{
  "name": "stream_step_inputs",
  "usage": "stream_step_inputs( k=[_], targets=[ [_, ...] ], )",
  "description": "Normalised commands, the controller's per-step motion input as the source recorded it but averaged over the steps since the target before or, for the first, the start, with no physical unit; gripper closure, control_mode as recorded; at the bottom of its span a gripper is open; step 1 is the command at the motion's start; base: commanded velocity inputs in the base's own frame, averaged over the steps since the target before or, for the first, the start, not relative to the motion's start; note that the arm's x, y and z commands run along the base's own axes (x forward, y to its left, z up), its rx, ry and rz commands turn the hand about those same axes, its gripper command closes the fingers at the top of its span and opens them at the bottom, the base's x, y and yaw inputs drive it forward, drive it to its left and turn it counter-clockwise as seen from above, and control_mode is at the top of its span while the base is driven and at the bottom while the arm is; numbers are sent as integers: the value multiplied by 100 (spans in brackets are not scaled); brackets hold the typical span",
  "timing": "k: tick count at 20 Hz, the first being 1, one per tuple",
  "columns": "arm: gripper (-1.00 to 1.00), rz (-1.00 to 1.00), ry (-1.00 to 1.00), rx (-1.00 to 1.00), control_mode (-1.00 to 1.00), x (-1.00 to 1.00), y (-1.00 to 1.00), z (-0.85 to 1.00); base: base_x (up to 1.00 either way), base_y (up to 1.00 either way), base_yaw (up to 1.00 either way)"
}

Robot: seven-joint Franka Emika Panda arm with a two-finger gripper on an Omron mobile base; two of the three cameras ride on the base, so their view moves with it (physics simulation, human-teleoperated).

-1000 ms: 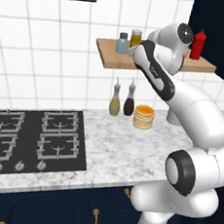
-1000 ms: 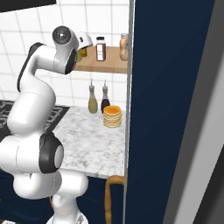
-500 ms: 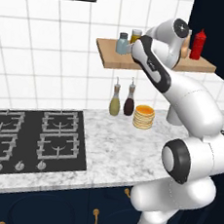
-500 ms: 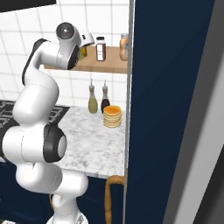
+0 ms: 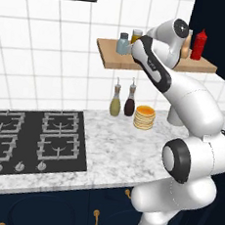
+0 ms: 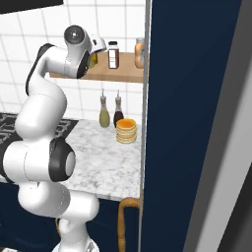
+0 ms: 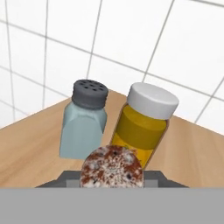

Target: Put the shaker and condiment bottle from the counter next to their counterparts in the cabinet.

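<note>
Reaching up to the cabinet [image 5: 158, 65], the arm holds its pincer [image 7: 112, 181] clenched on the shaker [image 7: 112, 166], whose speckled grey cap sits low in the hand view, right between the dark finger tips. The shaker hangs just in front of two counterparts standing on the shelf's wood: a pale blue jar [image 7: 84, 119] with a dark perforated top and, just beside it, a yellow jar [image 7: 145, 124] with a white lid; whether the shaker rests on the wood cannot be told. In the left base view these two stand near the shelf's left end, the blue jar [image 5: 123, 43] in front and the yellow one partly behind it, while the red squeeze bottle [image 5: 199, 44] stands near the right end, with an orange-tan bottle [image 5: 187, 42] just beside it, largely hidden by the arm. In the right base view a brown jar [image 6: 113, 54] stands mid-shelf. On the surface [image 5: 115, 149], against the tiled wall, two slender bottles [image 5: 123, 100] stand side by side, a stack of pancakes [image 5: 144, 117] just to their right, a black hob [image 5: 28, 140] toward the left end.
</note>
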Motion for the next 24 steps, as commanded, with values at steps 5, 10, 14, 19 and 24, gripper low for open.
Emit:
stream_step_inputs(
  k=[5, 10, 14, 19, 24],
  targets=[
    [-100, 0, 0, 2, -100, 0, 0, -5, 0, 0, 0],
    [-100, 0, 0, 1, -100, 0, 0, -6, 0, 0, 0],
    [-100, 0, 0, 0, -100, 4, 0, 0, 0, 0, 0],
    [-100, 0, 6, 1, -100, 8, -1, 0, 0, 0, 0],
    [-100, 0, 2, 0, -100, 0, -12, 0, 0, 0, 0]
  ],
)
